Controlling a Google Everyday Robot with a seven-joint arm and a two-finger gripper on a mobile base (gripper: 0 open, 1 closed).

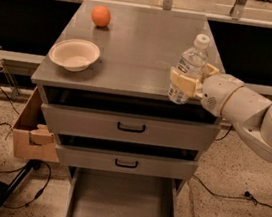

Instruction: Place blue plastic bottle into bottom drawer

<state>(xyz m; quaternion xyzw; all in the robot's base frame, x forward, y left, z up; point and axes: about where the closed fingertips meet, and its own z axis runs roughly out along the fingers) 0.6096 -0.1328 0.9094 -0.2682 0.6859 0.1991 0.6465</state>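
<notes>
The blue plastic bottle [189, 68], clear with a white cap and a pale label, is held upright over the front right edge of the grey cabinet top [140, 45]. My gripper [193, 78] reaches in from the right and is shut on the bottle's lower half, one tan finger [184, 82] wrapped across its front. The bottom drawer [122, 204] stands pulled out at the foot of the cabinet, its flat grey floor showing bare, well below and a little left of the bottle.
A white bowl [75, 54] sits on the cabinet top at the left and an orange [101, 16] at the back. Two shut drawers with black handles [131, 127] are above the tray. A cardboard box [32, 131] hangs beside the cabinet's left side; cables lie on the floor.
</notes>
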